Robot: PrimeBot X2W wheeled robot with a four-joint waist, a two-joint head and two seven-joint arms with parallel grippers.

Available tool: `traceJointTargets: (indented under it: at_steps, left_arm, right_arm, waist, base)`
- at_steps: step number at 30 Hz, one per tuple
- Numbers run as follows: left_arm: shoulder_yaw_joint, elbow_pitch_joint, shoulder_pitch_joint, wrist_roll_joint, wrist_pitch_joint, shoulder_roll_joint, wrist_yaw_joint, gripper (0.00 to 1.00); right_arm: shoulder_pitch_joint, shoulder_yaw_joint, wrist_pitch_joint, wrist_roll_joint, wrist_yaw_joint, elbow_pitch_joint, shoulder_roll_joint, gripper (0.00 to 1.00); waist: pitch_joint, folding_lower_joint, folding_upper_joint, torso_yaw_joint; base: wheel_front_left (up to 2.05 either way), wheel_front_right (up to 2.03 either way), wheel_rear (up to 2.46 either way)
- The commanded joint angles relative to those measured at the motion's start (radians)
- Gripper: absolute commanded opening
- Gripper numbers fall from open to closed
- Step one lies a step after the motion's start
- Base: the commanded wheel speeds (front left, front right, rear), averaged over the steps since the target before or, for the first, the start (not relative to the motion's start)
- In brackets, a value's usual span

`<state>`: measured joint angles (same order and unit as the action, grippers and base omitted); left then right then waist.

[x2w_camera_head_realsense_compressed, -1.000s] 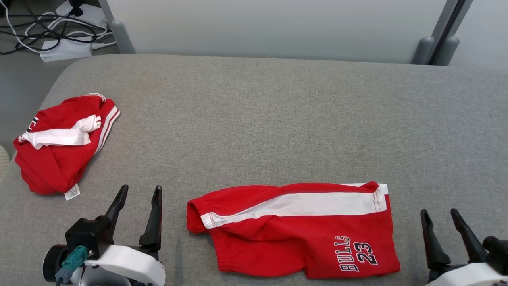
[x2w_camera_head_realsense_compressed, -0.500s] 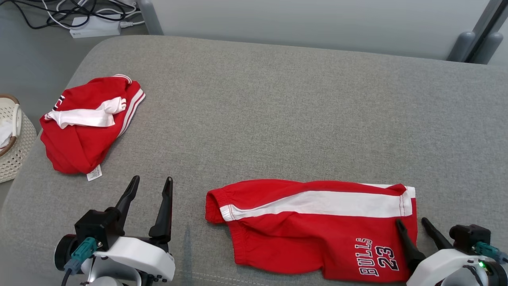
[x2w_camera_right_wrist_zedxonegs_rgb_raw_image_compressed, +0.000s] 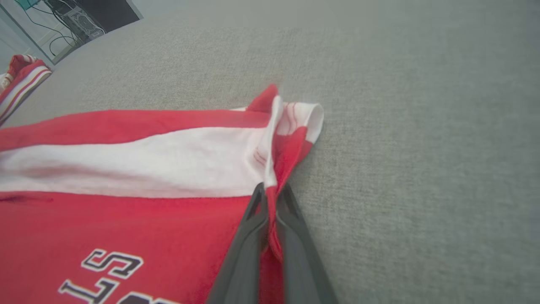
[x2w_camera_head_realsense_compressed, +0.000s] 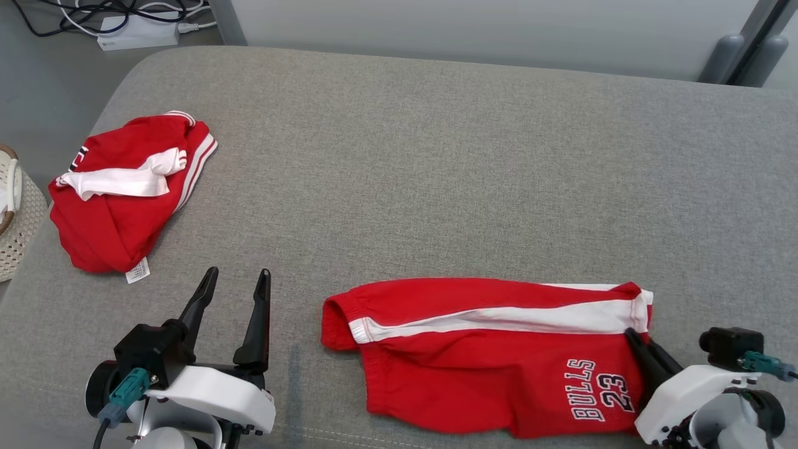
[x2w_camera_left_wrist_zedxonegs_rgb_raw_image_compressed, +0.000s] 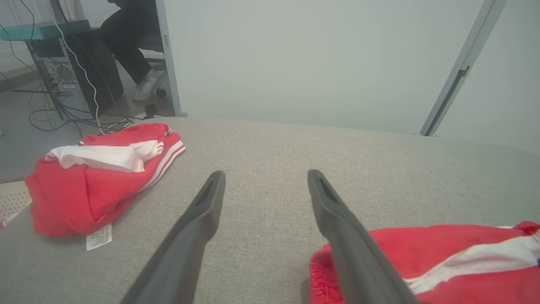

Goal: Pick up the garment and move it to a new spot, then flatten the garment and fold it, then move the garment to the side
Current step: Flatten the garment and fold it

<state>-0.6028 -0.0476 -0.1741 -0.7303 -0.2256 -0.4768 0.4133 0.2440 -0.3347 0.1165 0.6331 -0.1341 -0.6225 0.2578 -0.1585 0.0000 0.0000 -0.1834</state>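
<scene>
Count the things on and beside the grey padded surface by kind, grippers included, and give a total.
Red-and-white garments: 2, the Bulls 23 shorts and the crumpled bundle
White woven basket: 1
Grippers: 2, left gripper and right gripper
Total: 5

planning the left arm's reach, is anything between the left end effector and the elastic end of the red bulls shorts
Nothing visible. Bare grey cushion lies between the open left end effector and the elastic end of the shorts. The other red garment sits far back to the left, off that path.
</scene>
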Motion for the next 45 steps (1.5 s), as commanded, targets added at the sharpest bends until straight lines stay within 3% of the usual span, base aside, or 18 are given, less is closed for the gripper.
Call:
traceJointTargets:
  at_steps: [1, 11, 15, 18, 23, 28, 34, 39, 45]
  left_arm:
    - [0.043, -0.016, -0.057, 0.004, -0.01, -0.023, -0.008, 1.0]
    - [0.036, -0.015, -0.069, 0.01, -0.012, -0.024, -0.017, 1.0]
    - [0.035, -0.014, -0.07, 0.011, -0.012, -0.024, -0.016, 1.0]
    - [0.03, -0.015, -0.074, 0.013, -0.01, -0.024, -0.016, 1.0]
    - [0.027, -0.023, -0.084, 0.018, -0.008, -0.024, -0.015, 1.0]
    - [0.024, -0.025, -0.09, 0.02, -0.007, -0.022, -0.014, 1.0]
    - [0.016, -0.021, -0.104, 0.023, -0.007, -0.015, -0.018, 1.0]
    - [0.01, -0.02, -0.119, 0.027, -0.006, -0.012, -0.022, 1.0]
    - [-0.007, -0.01, -0.136, 0.031, -0.007, 0.006, -0.034, 1.0]
  right_arm:
    - [0.015, 0.0, 0.021, 0.016, 0.003, -0.002, 0.042, 0.0]
    - [0.02, 0.139, 0.081, 0.061, 0.003, -0.069, 0.15, 0.0]
    - [0.014, 0.176, 0.089, 0.063, 0.003, -0.072, 0.151, 0.0]
    - [0.016, 0.199, 0.073, 0.128, 0.003, -0.02, 0.112, 0.0]
    - [-0.006, 0.219, -0.015, 0.3, 0.003, 0.201, 0.05, 0.0]
    - [-0.025, 0.199, -0.099, 0.351, 0.003, 0.391, 0.007, 0.0]
    - [-0.019, 0.124, -0.223, 0.378, 0.003, 0.577, -0.12, 0.0]
    - [0.03, 0.022, -0.275, 0.324, 0.003, 0.565, -0.185, 0.0]
    - [0.113, -0.088, -0.221, 0.244, 0.003, 0.418, -0.205, 0.0]
  waist:
    - [-0.001, 0.0, 0.0, 0.003]
    - [-0.011, 0.0, 0.0, 0.033]
    - [-0.011, 0.0, 0.0, 0.05]
    - [-0.011, 0.0, 0.0, 0.06]
    - [-0.018, 0.0, 0.0, 0.074]
    - [-0.024, 0.0, 0.0, 0.083]
    - [-0.031, 0.0, 0.0, 0.082]
    - [-0.043, 0.0, 0.0, 0.068]
    - [-0.055, 0.0, 0.0, 0.031]
  base:
    - [0.0, 0.0, 0.0]
    - [0.0, 0.0, 0.0]
    - [0.0, 0.0, 0.0]
    - [0.0, 0.0, 0.0]
    - [0.0, 0.0, 0.0]
    - [0.0, 0.0, 0.0]
    - [0.0, 0.0, 0.0]
    - [0.0, 0.0, 0.0]
    - [0.0, 0.0, 0.0]
